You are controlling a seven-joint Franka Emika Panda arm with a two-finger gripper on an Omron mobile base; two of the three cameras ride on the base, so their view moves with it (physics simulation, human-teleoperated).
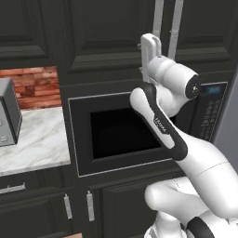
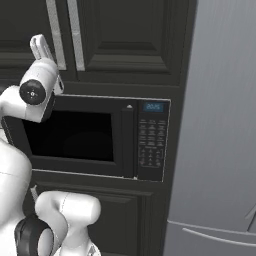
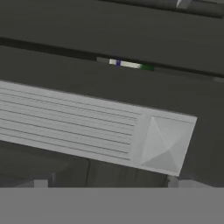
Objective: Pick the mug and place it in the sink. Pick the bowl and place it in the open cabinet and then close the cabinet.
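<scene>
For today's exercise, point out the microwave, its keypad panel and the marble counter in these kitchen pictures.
microwave (image 2: 70, 135), right base view, on its dark door window.
keypad panel (image 2: 151, 145), right base view, on the button grid under the display.
marble counter (image 1: 35, 139), left base view, on its bare top.

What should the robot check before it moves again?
1. Jaws open and empty: ok, spread wide with nothing between them.
2. Cabinet door fully shut: cannot tell; the hand view shows a thin dark slit between panels.
3. Bowl inside the cabinet: cannot tell; a white and green sliver shows in that slit.
4. Mug in the sink: cannot tell.
5. Hand up by the long silver handles: ok.
</scene>
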